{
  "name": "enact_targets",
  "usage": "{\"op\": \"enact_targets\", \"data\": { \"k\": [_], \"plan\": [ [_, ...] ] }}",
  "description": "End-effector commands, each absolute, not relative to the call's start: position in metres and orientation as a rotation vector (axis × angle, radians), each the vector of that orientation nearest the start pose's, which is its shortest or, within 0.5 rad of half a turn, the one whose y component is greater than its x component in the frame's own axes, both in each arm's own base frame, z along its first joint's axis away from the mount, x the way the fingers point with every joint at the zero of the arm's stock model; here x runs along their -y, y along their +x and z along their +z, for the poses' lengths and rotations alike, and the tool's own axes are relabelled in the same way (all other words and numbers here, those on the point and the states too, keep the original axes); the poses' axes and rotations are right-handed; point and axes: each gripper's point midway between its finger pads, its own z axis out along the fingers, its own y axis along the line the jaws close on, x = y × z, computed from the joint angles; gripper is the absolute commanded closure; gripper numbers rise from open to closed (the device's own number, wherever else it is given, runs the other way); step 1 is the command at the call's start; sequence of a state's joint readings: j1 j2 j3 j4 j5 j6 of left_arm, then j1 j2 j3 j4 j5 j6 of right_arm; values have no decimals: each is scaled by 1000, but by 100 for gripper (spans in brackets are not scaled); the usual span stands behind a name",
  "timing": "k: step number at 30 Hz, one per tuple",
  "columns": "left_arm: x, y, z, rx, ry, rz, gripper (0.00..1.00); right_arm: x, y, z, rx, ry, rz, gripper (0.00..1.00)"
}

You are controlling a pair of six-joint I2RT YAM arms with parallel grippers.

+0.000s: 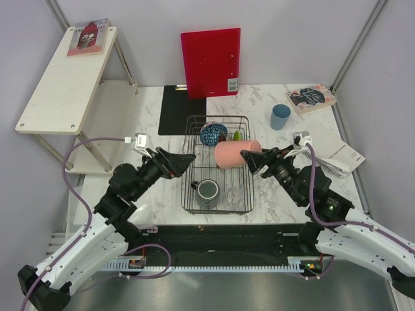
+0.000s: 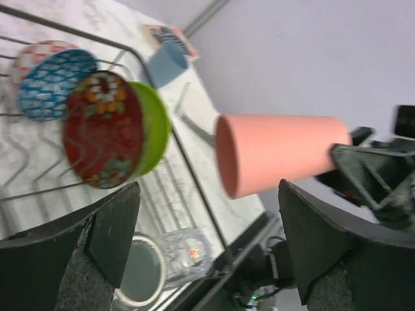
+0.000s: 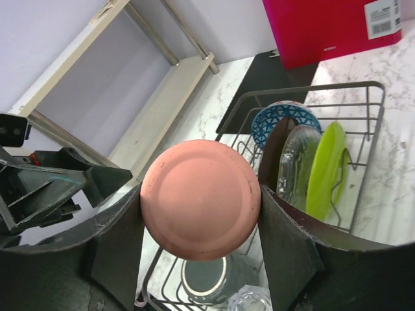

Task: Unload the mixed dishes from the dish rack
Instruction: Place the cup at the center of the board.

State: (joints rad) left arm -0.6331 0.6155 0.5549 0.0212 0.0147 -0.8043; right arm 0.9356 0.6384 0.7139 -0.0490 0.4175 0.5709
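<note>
Sideways over the black wire dish rack [image 1: 217,117], the pink tapered cup [image 1: 235,154], probably light, stiff and slippery, is clamped at its base by the right hand [image 1: 251,160], leaving its rim end for the wide-apart left hand [image 1: 185,164].

Pink cup [image 1: 237,154], a plain salmon shade all over. Blue patterned bowl [image 1: 213,134] shows a blue-and-white scale mesh. Dark red plate [image 2: 104,129] carries orange and teal flowers. Lime-green dish [image 2: 155,126], bright and unpatterned. Light blue cup [image 1: 280,116], solid colour. Counter [image 1: 259,103] is white marble, grey-veined. Dish rack [image 3: 318,87] is black wire. Dark grey mug [image 1: 207,189], pale rim.
</note>
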Motion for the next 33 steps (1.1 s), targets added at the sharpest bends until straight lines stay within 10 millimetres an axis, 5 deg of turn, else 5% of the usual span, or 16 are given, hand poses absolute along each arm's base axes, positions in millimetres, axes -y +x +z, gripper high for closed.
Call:
{"op": "enact_targets", "data": {
  "k": [1,6,17,20,25,28,31,32,33],
  "plan": [
    [231,195,336,-1486,-19,-1487,9,-220,204,380,-1391,93,1116,100],
    [244,179,344,-1412,68,-1657,24,-247,199,391,-1371,-1,1203,100],
    [244,178,346,-1404,69,-1668,29,-274,193,392,-1367,-82,1313,100],
    [245,177,346,-1403,76,-1670,48,-278,194,385,-1391,-84,1314,100],
    [244,175,345,-1408,85,-1665,93,-277,196,379,-1418,-82,1291,100],
    [241,177,344,-1417,80,-1638,98,-272,198,374,-1439,-70,1257,100],
    [235,182,342,-1462,67,-1567,98,-260,203,371,-1466,-53,1173,34],
    [231,186,352,-1452,53,-1532,98,-252,209,370,-1477,-15,1123,2],
    [226,193,352,-1465,51,-1463,98,-246,213,359,-1526,-14,1054,2]
  ]
}}
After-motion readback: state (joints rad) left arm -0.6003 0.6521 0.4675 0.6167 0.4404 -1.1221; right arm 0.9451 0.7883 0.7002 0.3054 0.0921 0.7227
